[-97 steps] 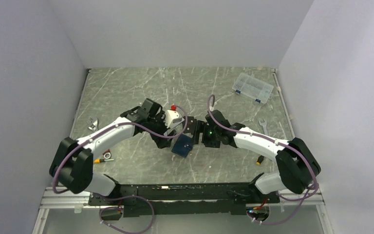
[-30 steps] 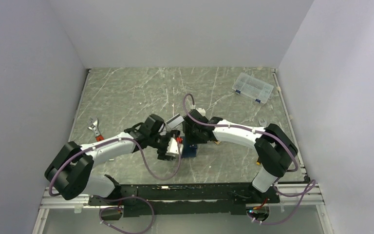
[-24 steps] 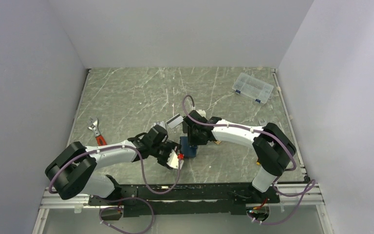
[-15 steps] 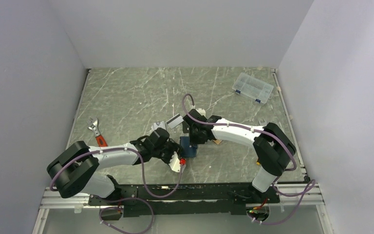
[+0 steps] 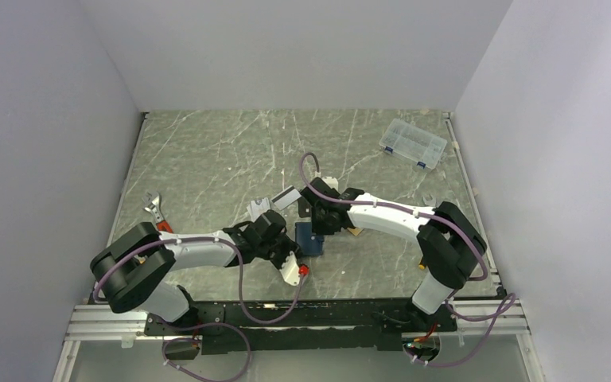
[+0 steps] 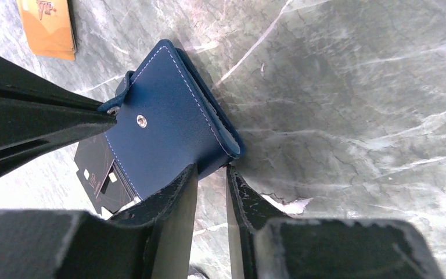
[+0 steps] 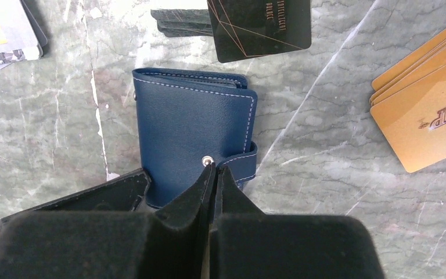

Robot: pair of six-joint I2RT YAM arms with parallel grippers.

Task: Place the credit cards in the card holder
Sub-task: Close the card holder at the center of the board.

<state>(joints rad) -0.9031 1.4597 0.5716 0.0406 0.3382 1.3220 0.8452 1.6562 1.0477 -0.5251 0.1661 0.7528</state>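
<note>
Navy leather-look stitching is what I see first: the card holder lies flat and unsnapped on the grey marbled table, between my two arms and a little toward the near edge. The left gripper comes at it from my side. Its fingers stand a narrow gap apart, with the holder's near edge at the mouth of that gap. Whether they bite I cannot tell.

I judge the holder light and soft. The cover should flex rather than lever, and the polished stone will probably let it skate, so one side must pin the body while the other works the snap tab. That tab is the place to take hold; the stitched spine is the firmer part for bracing.

From the far side, the right gripper has its fingers pressed together, tips pinching the end of the snap tab beside the metal stud.

Beyond the holder lies a glossy black card, apart from it. To the right sit the orange cards, fanned in a small stack, and to the left the pale silver cards. All look thin, stiff and flat to the stone, so I expect an edge pick, not a top grab.

Further left lies a wrench, and far back on the right a clear plastic compartment box.
</note>
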